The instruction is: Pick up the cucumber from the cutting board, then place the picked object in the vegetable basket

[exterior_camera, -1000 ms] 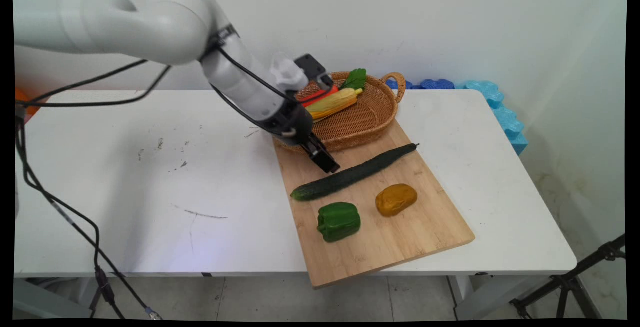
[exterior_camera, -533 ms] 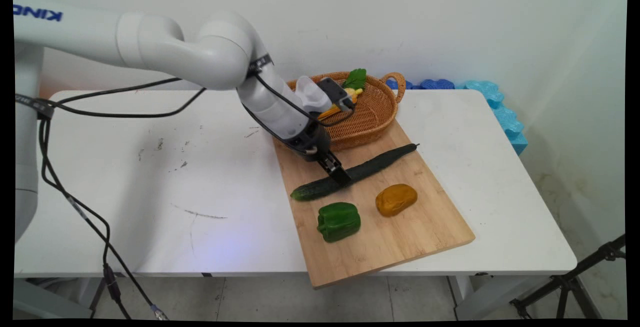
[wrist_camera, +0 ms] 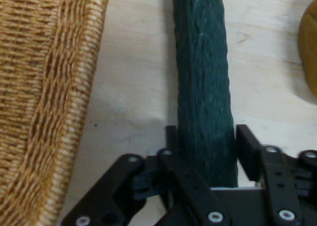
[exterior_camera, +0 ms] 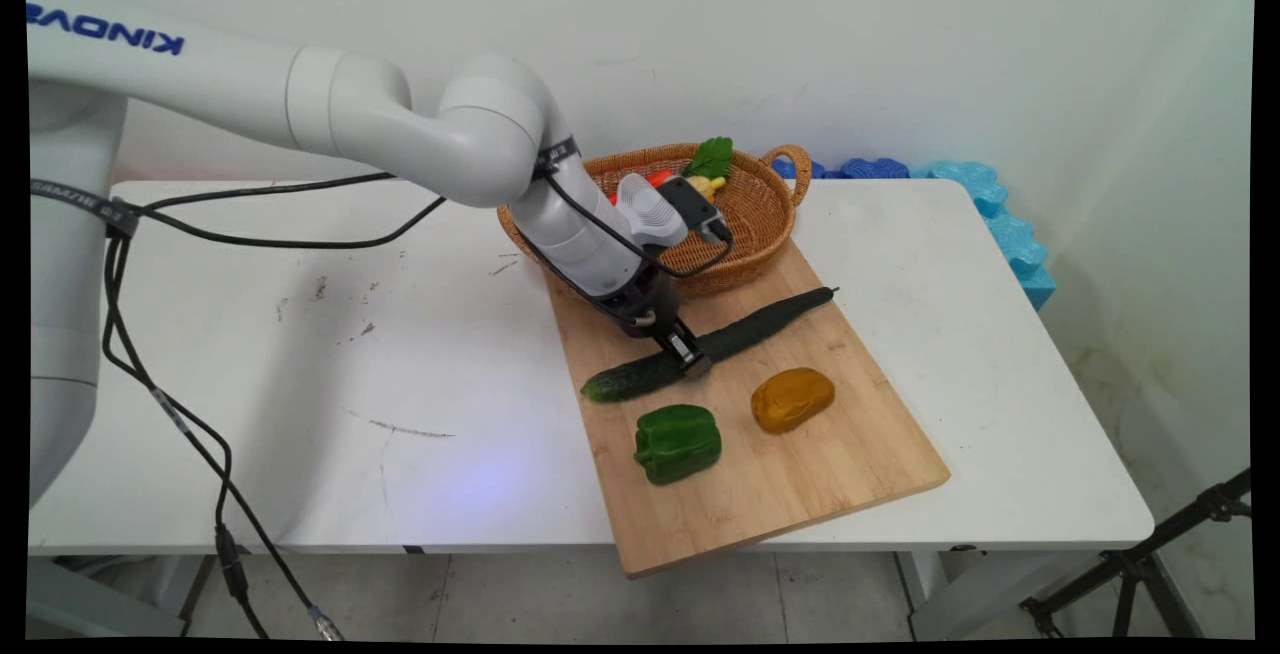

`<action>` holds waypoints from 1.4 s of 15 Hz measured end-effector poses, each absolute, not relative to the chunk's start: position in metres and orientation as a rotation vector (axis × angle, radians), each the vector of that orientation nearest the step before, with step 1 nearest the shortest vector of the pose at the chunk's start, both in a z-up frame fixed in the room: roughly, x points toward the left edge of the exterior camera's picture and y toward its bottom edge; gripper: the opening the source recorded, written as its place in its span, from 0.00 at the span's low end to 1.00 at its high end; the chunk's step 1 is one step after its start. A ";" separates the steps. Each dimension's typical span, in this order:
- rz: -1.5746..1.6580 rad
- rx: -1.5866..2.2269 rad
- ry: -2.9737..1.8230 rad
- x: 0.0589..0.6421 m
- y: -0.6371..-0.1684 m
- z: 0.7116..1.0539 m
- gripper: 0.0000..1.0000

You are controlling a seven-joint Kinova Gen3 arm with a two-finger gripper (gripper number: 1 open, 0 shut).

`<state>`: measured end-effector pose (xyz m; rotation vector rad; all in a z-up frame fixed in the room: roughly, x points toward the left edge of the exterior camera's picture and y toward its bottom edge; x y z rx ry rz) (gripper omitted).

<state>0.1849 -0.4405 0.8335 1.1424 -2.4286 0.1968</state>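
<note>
A long dark green cucumber (exterior_camera: 760, 324) lies slantwise on a wooden cutting board (exterior_camera: 800, 474). My gripper (exterior_camera: 690, 362) is down on its middle part, nearer the left end. In the hand view the cucumber (wrist_camera: 200, 62) runs up between the two black fingers (wrist_camera: 245, 146), which press against its sides, so the gripper (wrist_camera: 205, 137) is shut on it. The cucumber rests on the board (wrist_camera: 133, 87).
A wicker basket (exterior_camera: 745, 234) with a green leaf (exterior_camera: 710, 156) and partly hidden vegetables stands at the board's far end, close behind my hand. On the board nearer the front lie a green pepper (exterior_camera: 678, 442) and a brown potato (exterior_camera: 792, 399). Blue foam pieces (exterior_camera: 985, 194) line the table's far right edge.
My gripper came down from beside the basket onto the cucumber and now grips its sides. The cucumber, pepper and potato have not shifted.
</note>
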 end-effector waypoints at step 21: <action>0.275 1.028 -2.385 0.199 -0.457 0.971 0.00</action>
